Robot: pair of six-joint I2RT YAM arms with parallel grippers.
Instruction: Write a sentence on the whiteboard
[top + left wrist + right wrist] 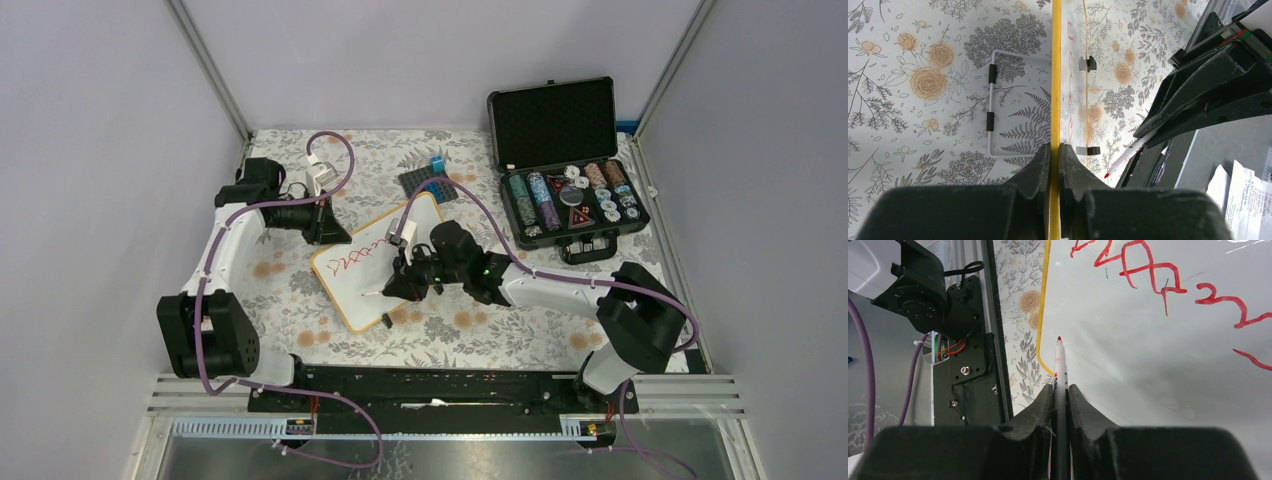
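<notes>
The whiteboard (pixel 352 287), white with a yellowish frame, lies tilted on the flowered cloth. One line of red handwriting (pixel 356 257) crosses its upper part; it also shows in the right wrist view (pixel 1143 270). My left gripper (pixel 331 233) is shut on the board's upper-left frame edge (pixel 1056 75), its jaws pressed on either side of the edge (pixel 1054 150). My right gripper (pixel 396 286) is shut on a red marker (pixel 1060 365). The marker's tip points at the blank lower part of the board (pixel 1158 370). The marker (pixel 1128 157) also shows in the left wrist view.
An open black case (pixel 566 160) with poker chips stands at the back right. A dark grey studded baseplate (pixel 425 183) with a blue brick (pixel 437 164) lies behind the board. A white wire stand (pixel 990 105) lies beside the board. The black base rail (pixel 440 385) runs along the near edge.
</notes>
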